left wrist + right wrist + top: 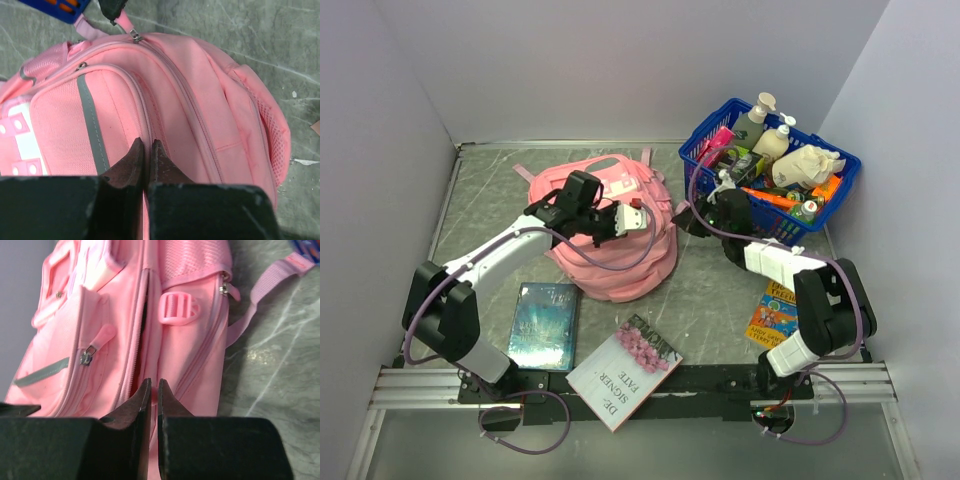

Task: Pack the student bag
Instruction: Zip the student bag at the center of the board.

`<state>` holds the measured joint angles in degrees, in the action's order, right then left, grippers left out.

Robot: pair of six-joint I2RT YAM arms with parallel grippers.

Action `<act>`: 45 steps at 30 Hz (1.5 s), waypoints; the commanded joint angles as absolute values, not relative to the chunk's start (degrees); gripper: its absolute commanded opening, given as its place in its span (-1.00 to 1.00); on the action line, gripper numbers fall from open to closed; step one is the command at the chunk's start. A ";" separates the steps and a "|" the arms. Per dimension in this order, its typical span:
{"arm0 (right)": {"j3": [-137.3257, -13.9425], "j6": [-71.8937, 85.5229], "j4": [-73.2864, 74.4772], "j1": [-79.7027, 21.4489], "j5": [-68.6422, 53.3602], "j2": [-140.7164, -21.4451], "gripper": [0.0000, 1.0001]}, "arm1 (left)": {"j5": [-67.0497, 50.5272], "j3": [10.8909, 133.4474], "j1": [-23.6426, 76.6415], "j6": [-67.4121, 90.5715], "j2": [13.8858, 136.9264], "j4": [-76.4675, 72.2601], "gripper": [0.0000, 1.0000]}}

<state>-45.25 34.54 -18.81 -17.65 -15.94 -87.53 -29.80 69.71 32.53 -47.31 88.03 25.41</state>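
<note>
**A:** Where does the student bag (620,272) lie from each pincer?

**B:** Mid-bench (710,292), front pockets up, long axis running from the far side toward the arm bases, slightly skewed. The left pincer (641,216) hangs right over it. The right pincer (687,224) sits just beside its right flank, between the bag and the blue basket (772,226).

**A:** Fingers?

**B:** Both pincers are clenched, and I see the bag's piping held between the left tips and the main zip's pull tab between the right. The left wrist view looks down on the main zip (192,107). The right wrist view shows a dark slit in a zip line (142,315) straight ahead of the tips, so I judge the bag part-open there.

**A:** What's to pack?

**B:** 3 books lie loose on the bench: a dark blue book (545,325), a flowered book (625,372) and a colourful book (775,312). The basket holds bottles and orange pieces. The right arm looks better placed to widen the opening.
</note>
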 commanded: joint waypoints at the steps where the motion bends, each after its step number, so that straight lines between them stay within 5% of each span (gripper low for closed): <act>1: -48.16 31.11 -19.59 -10.11 1.85 -88.94 -1.00 | -38.49 72.69 32.61 -48.95 85.34 36.82 -0.98; 16: -58.53 40.88 -14.61 -14.50 10.02 -92.46 -1.00 | -39.46 79.71 37.79 -52.12 88.06 42.63 -0.98; 20: -52.58 33.16 -18.71 -17.75 5.21 -87.64 -0.52 | -37.53 79.72 36.92 -54.49 87.89 42.89 -0.98; 26: -37.37 21.82 -31.71 -19.34 -8.84 -79.98 -0.20 | -29.74 77.44 30.77 -58.26 87.63 34.73 -0.98; 36: -42.95 9.86 -32.18 -19.25 -38.74 -85.86 -0.07 | -30.83 77.43 23.99 -58.71 87.28 28.38 -0.98; 45: -52.90 -12.20 -16.46 -23.20 -41.40 -88.06 0.18 | -35.94 76.72 23.99 -59.94 83.85 32.60 -0.98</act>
